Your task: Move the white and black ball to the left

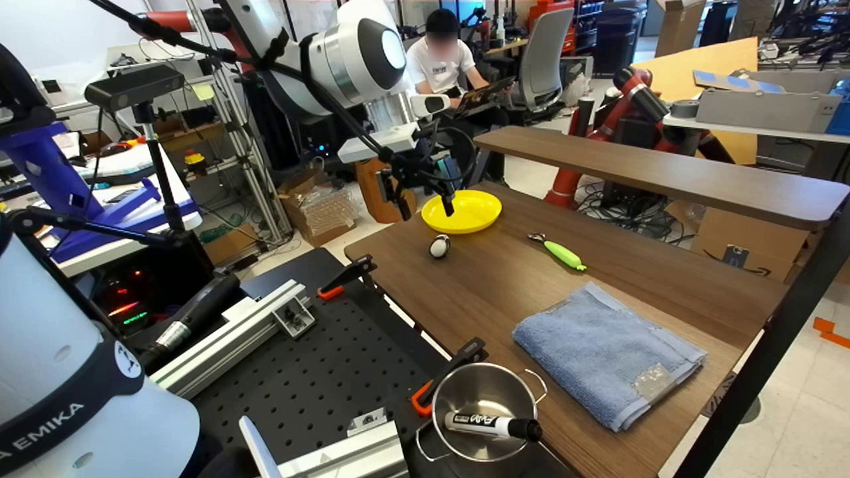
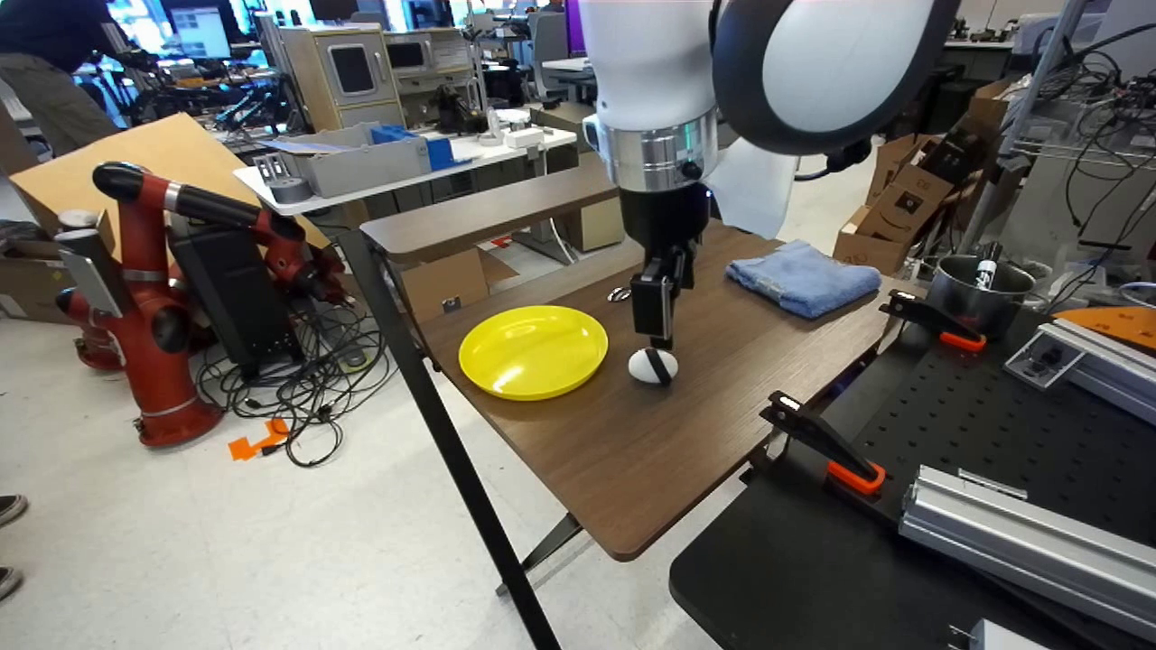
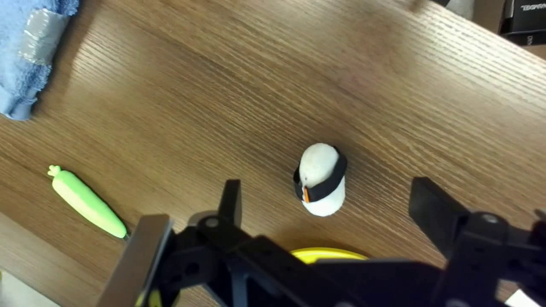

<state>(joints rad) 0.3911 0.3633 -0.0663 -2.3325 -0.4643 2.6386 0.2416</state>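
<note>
In the wrist view, well up and left of the gripper (image 3: 326, 183), a folded blue towel (image 3: 23, 71). Nearer on that side, slantwise on the wood-grain table (image 3: 170, 106), a metal-headed, green-handled utensil (image 3: 88, 204). At the gripper itself, a wide spread of the jaws, with nothing gripped. Roughly midway between the fingers (image 3: 230, 202), touching neither, a black-banded white egg-shaped ball (image 3: 321, 179), resting on the table and lower than the fingers in both exterior views. Just beside the ball, mostly covered by the gripper's body in the wrist view, a yellow plate (image 3: 326, 252). To the gripper's right in both exterior views, a steel pot (image 1: 475, 385) holding a black-capped dry-erase marker (image 1: 481, 423).
</note>
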